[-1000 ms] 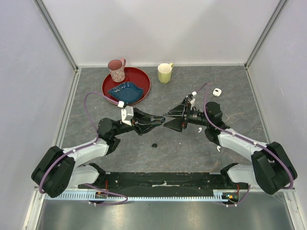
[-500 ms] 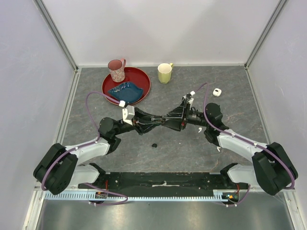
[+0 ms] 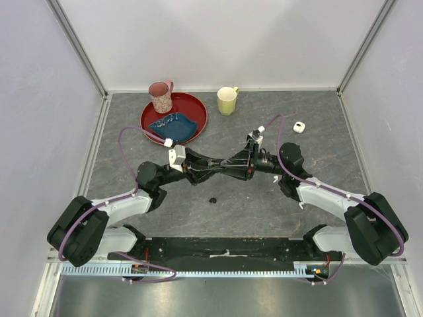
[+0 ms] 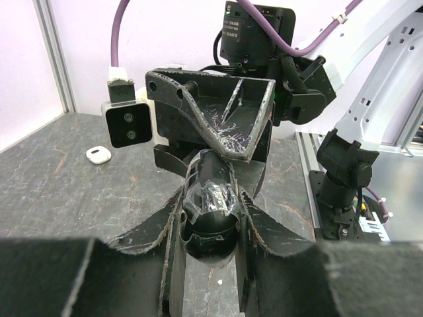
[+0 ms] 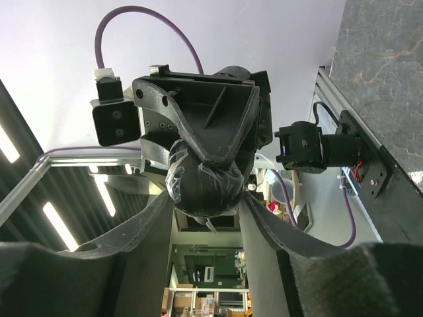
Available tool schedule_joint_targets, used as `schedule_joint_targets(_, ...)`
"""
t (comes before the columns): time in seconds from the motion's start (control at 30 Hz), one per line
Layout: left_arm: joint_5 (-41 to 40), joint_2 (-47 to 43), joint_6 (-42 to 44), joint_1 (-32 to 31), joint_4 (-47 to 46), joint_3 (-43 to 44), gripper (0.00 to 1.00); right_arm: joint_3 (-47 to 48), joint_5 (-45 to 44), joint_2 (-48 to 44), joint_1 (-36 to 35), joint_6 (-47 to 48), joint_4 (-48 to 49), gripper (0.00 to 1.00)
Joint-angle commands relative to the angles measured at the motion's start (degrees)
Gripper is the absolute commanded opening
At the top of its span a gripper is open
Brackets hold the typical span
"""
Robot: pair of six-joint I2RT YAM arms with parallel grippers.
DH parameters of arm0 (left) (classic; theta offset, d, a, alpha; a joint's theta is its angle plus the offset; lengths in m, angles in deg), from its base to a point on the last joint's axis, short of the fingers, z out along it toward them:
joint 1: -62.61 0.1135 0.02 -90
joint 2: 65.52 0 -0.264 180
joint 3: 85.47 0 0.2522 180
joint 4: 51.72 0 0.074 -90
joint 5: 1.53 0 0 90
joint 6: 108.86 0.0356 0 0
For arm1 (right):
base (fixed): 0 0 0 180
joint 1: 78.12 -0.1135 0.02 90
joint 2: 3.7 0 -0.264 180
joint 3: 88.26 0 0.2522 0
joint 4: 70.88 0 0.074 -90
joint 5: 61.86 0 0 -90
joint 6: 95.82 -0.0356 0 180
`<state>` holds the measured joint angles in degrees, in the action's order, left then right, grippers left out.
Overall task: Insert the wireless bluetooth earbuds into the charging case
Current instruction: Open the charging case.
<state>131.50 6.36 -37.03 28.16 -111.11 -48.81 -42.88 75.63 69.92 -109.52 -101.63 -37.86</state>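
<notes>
**Grey stone-look table (image 3: 251,218), grippers meeting mid-frame**

Left gripper (image 4: 211,193) pinches a dark round lump (image 4: 210,228) wrapped in shiny film. Right gripper (image 5: 208,195) has its fingers flanking the same lump; whether they clamp it I cannot tell. White charging case (image 3: 299,127) lies at upper right, well apart from both.

Even bright overhead light, soft shadows, glare on film-wrapped black ball (image 4: 210,201), wrist-view foreground blurred

L fingers (image 3: 211,165) + R fingers (image 3: 242,160) tip-to-tip at ctr; charging case (image 3: 299,127) far R
</notes>
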Motion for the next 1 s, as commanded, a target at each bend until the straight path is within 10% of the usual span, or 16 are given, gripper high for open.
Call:
schedule_joint_targets(0.0, 0.22, 0.55, -1.16, 0.18, -3.67, 1.19, 0.02, 2.13, -0.99, 0.90, -0.51, -0.34, 3.58, 0.52)
schedule_joint_targets(0.57, 1.18, 1.42, -2.39, 0.18, -4.99, 1.45, 0.02, 0.73, -2.66, 3.10, -0.51, -5.96, 12.71, 0.52)
schedule_joint_targets(0.77, 1.10, 1.51, -2.65, 0.18, -5.43, 1.36, 0.04, 0.64, -2.49, 3.72, -0.51, -7.11, 14.74, 0.31)
schedule_joint_targets(0.97, -2.32, 2.21, -4.15, 0.18, -10.15, 0.22, 0.30, 0.11, -2.83, 4.16, -0.51, -8.51, 17.11, 0.14)
